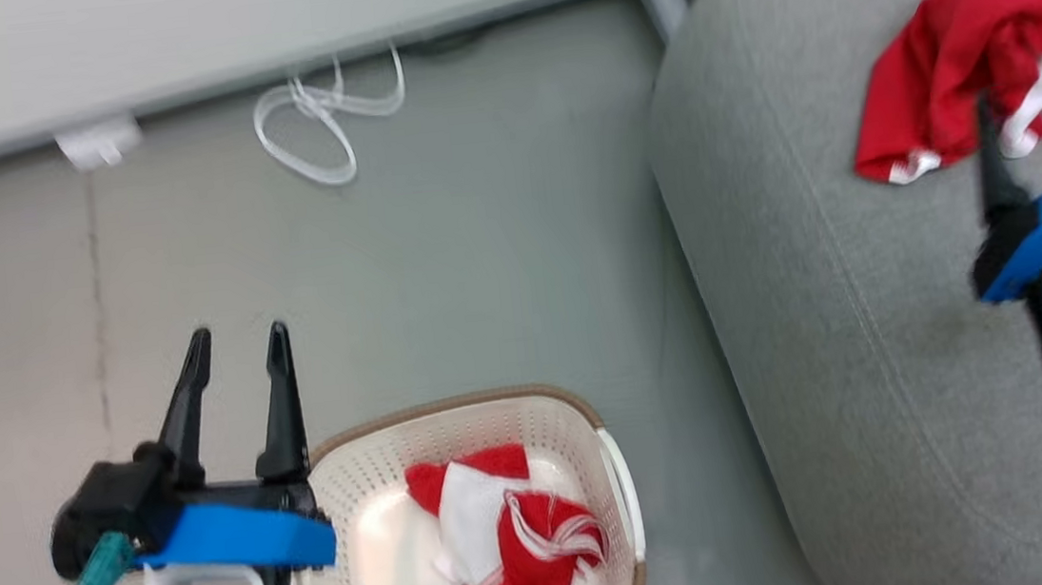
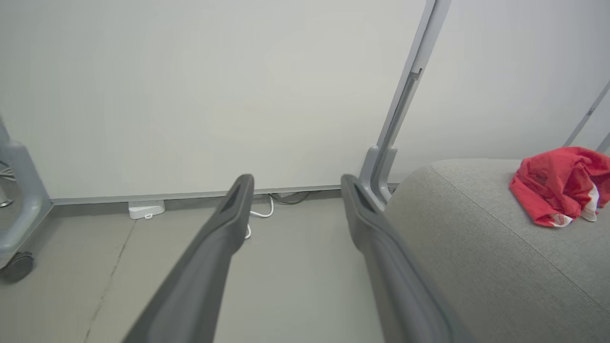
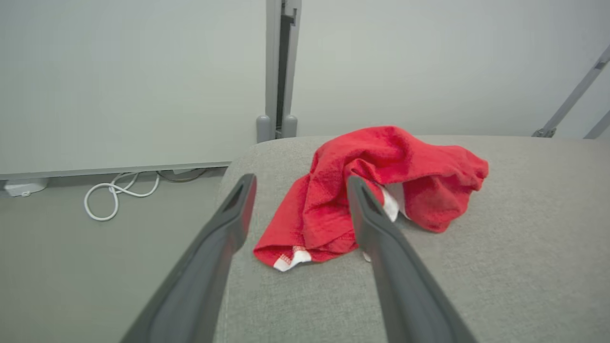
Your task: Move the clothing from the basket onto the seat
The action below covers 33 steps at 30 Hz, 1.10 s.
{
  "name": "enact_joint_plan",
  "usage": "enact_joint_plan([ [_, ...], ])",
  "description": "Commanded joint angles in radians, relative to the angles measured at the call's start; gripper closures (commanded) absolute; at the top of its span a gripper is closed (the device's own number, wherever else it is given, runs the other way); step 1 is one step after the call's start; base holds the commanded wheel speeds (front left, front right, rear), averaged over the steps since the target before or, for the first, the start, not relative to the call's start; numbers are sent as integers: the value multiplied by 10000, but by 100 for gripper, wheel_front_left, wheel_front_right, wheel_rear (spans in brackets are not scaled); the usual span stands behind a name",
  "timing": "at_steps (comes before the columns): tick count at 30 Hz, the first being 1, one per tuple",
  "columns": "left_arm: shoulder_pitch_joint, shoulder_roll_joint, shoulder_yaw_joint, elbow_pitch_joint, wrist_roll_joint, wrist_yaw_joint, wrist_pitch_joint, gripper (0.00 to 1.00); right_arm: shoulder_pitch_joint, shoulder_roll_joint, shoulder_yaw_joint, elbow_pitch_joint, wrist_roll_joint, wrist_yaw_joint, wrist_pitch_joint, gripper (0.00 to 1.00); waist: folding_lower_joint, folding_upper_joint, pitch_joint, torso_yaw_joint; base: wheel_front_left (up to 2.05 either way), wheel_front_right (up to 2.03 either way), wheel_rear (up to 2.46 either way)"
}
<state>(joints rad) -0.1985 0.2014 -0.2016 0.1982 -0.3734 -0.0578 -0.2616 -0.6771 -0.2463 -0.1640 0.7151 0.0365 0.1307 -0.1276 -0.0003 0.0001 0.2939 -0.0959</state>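
Plain red garment (image 3: 371, 162) — white trim — light-grey seat (image 3: 500, 267), cream perforated basket (image 1: 458, 428)

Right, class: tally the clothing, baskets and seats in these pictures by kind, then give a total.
Soft red fabric garments: 2
Cream-white perforated plastic basket: 1
Light-grey upholstered sofa seat: 1
Total: 4

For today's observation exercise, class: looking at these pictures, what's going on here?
A robot is emptying a basket onto a seat. The plain red garment lies crumpled on the grey seat, with the right gripper open close by it, gripping nothing. The striped garment lies in the basket on the floor. The left gripper hangs open and empty beside the basket. Half done.
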Motion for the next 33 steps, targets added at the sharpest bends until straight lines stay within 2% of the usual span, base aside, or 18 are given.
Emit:
enact_joint_plan([
  [1, 282, -72, 172, 120, -27, 7, -43, 0, 422, 179, 214, -280, 70, 1, -53, 0, 3, -1, -636, -317, 0, 0, 0],
  [8, 1574, -563, 925, 620, 174, 30, -46, 0, 3109, 1136, 1017, -2508, 315, 1, -223, 0, 3, -1, -2160, 308, 0, 0, 0],
  [17, 2377, -851, 1419, 920, 303, 90, -40, 0, 5504, 1808, 1192, -4492, -214, 1, -199, 0, 3, -1, -2975, 1088, 0, 0, 0],
  [23, 2597, -901, 1610, 979, 381, 58, -40, 0, 6308, 1949, 1293, -5013, -165, 1, 16, 0, 3, -1, -3141, 1321, 0, 0, 0],
  [33, 2628, -970, 1697, 1064, 496, -35, -41, 0, 6486, 1961, 1412, -5360, 294, 1, 157, 0, 3, -1, -3098, 1488, 0, 0, 0],
])
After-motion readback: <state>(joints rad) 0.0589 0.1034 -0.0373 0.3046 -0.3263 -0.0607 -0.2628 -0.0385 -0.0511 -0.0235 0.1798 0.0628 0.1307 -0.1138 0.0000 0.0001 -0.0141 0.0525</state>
